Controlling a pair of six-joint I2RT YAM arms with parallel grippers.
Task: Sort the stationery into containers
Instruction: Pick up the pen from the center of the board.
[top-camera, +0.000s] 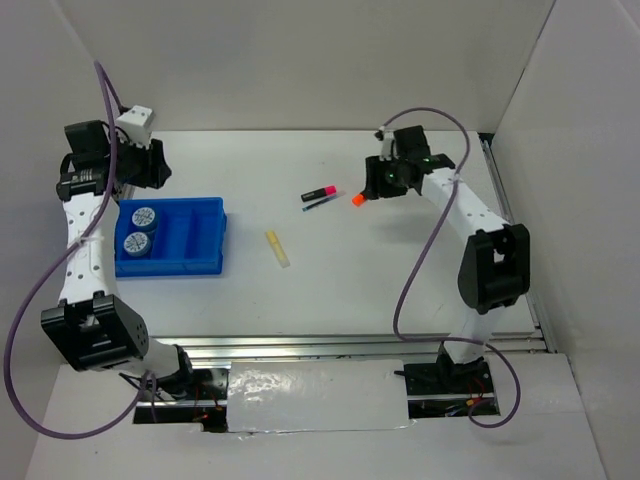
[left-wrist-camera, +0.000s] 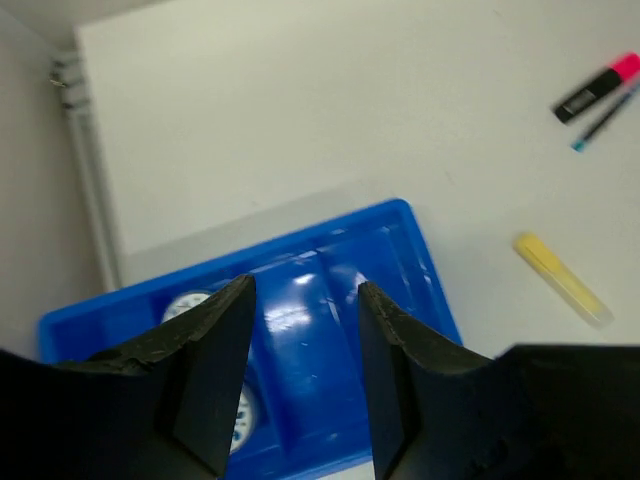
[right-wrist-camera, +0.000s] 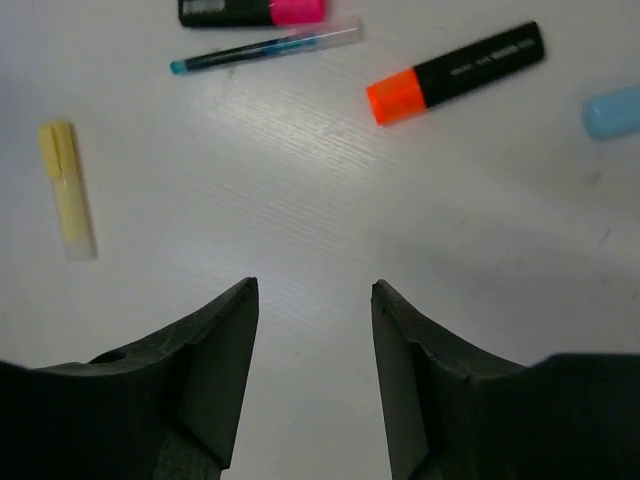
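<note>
There is one blue tray (top-camera: 175, 266), seemingly split into three long compartments, though glare blurs the dividers. Two round blue-white rolls (top-camera: 145, 217) sit in it. Outside it are four markers: one pink marker (top-camera: 319, 192), one orange-black marker (right-wrist-camera: 455, 72), one pale yellow marker (top-camera: 277, 248) and one light blue marker (right-wrist-camera: 612, 112), of which only an end shows. One thin pen (right-wrist-camera: 262, 49) completes the count.

Stationery partly sorted into blue tray (top-camera: 205, 235)
Two blue-white rolls (top-camera: 145, 216) are seen in its left compartment; pink marker (top-camera: 319, 192), thin pen (top-camera: 322, 203), orange-black marker (right-wrist-camera: 455, 72), pale yellow marker (top-camera: 277, 248) and light blue marker (right-wrist-camera: 612, 110) are laid flat outside.
</note>
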